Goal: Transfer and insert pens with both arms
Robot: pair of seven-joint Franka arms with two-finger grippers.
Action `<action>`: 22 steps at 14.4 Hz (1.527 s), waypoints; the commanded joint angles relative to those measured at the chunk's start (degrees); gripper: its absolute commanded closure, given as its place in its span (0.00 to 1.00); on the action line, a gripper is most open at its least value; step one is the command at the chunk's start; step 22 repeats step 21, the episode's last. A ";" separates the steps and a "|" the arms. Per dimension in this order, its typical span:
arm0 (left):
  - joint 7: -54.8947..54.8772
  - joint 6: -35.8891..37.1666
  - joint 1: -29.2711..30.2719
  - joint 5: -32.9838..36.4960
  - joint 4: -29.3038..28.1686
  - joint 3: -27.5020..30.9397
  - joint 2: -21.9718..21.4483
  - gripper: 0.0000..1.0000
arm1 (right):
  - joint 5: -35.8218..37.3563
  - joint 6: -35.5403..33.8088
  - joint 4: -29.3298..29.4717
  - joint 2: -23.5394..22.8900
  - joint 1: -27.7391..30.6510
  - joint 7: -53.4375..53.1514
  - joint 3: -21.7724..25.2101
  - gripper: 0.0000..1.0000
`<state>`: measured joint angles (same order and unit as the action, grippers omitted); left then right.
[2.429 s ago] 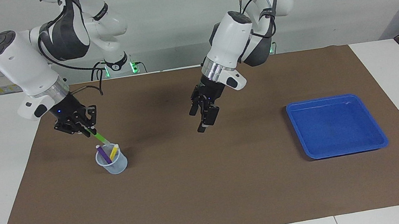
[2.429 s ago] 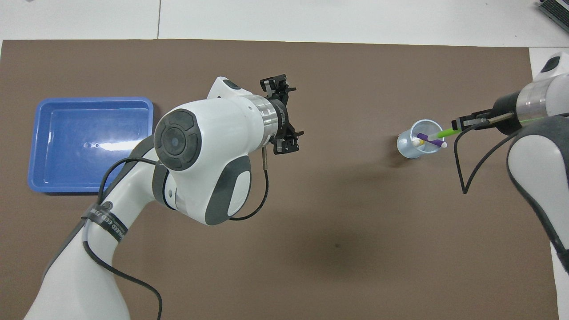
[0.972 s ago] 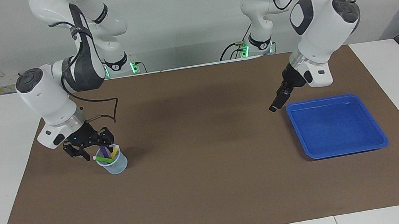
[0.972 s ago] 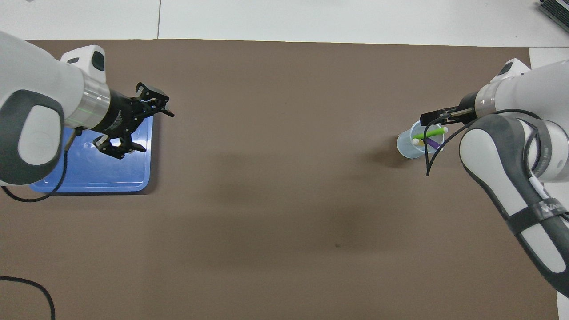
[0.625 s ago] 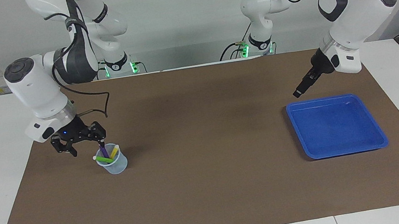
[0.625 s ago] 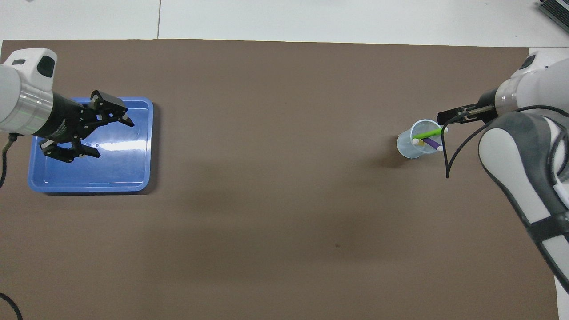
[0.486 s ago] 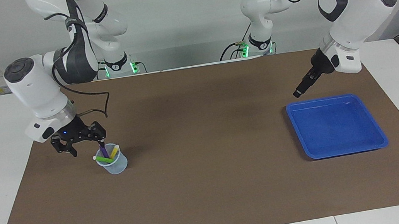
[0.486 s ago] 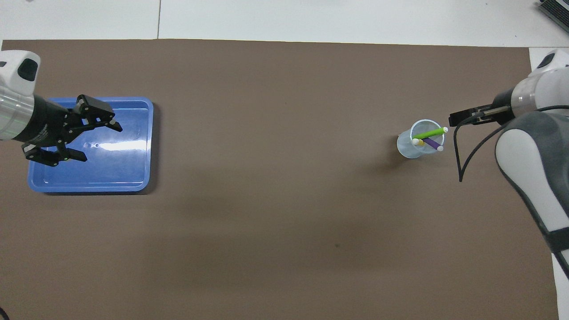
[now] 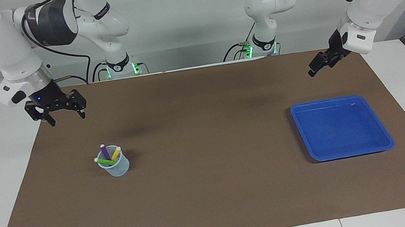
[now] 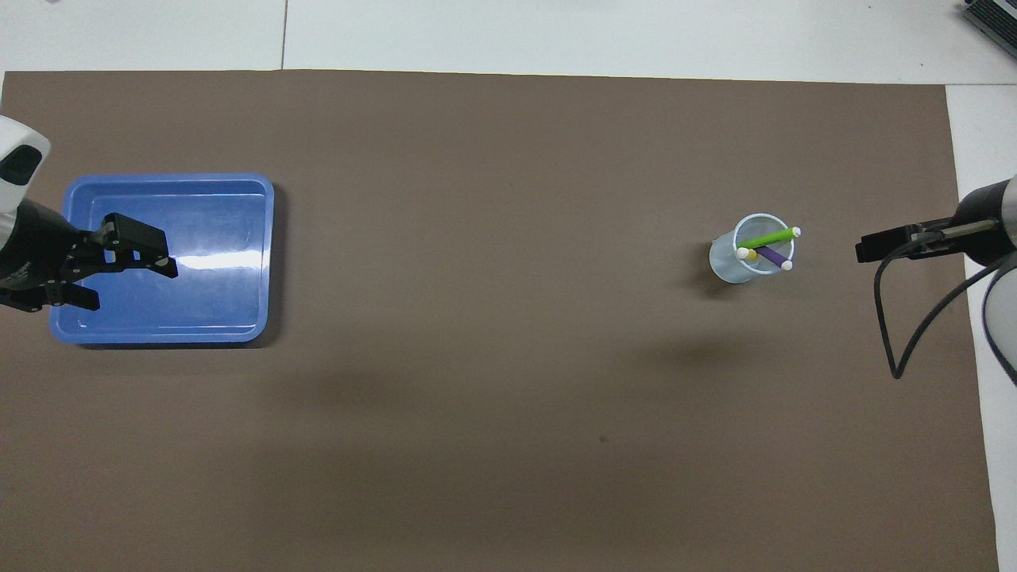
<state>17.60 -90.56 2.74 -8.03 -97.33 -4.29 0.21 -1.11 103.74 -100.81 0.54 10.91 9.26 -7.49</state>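
In the facing view the right gripper [image 9: 63, 113] hung over the mat's corner, fingers spread, holding nothing; the left gripper [image 9: 318, 66] likewise empty and wide; the sensible finish was retreating clear of the cup [image 9: 115, 166]. The pens [image 9: 107, 156] stood inside it, tips upward, splayed. In the overhead view the green pen [image 10: 767, 237] lay slanted across the rim, toward the right arm's end; the blue tray [image 10: 268, 238] sat empty.
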 commanded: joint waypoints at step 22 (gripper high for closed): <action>-12.33 -6.83 -3.09 7.49 -3.74 -0.63 -1.44 0.00 | 3.57 -7.14 0.79 1.49 -1.59 -4.78 -0.95 0.00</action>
